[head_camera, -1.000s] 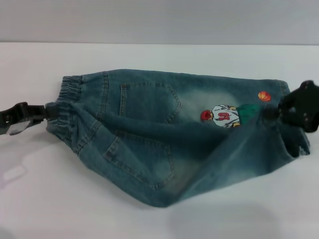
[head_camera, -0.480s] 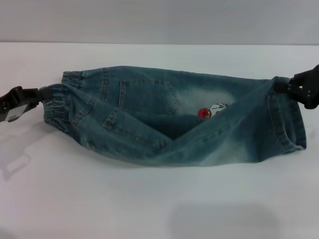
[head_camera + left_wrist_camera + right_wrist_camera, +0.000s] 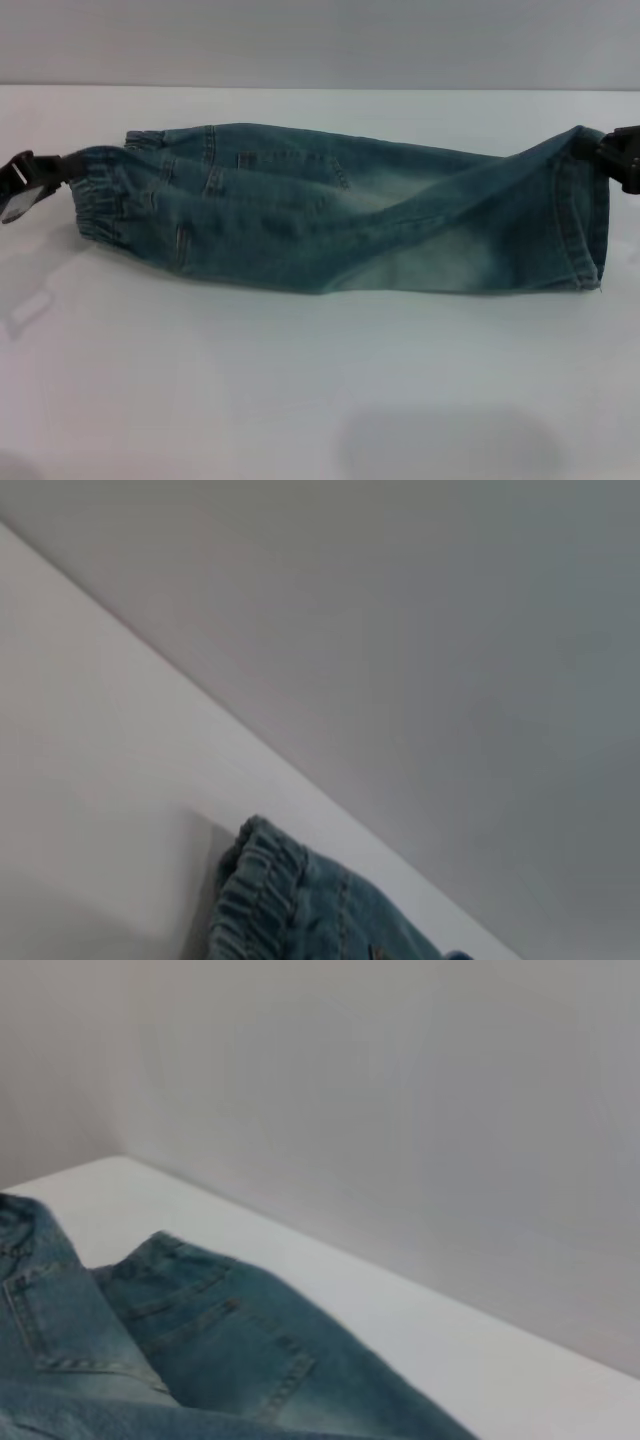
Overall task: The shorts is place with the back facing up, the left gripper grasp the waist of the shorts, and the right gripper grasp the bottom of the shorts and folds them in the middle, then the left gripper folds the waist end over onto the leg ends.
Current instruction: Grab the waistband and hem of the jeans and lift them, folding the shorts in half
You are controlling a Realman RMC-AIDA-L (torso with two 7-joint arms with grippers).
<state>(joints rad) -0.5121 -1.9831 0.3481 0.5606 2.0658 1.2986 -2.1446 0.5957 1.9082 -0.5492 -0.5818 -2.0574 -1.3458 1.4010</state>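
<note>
A white bench [image 3: 300, 400] fills the head view, ending at a pale grey wall behind. Its near part is bare apart from soft shadows. Across the middle lie the shorts [image 3: 330, 220], blue-green denim folded lengthwise into a long narrow band running left to right, with the near half brought up over the far half and a faded pale patch towards the right.

At the left end, the left gripper [image 3: 55, 170] is pinching the waist of the shorts [image 3: 100, 195], the puckered elastic band. At the right end, the right gripper [image 3: 615, 155] sits at the frame edge against the far corner of the bottom of the shorts [image 3: 580, 215], the flat stitched hems; it appears to be pinching the cloth there, though its body is mostly cut off.

The head view shows neither back pocket fully. Nor does the right wrist view, looking along the denim at the pocket stitching with the wall beyond. The left wrist view shows only the gathered waistband's edge against the bench and wall. Neither wrist view shows its own gripper.
</note>
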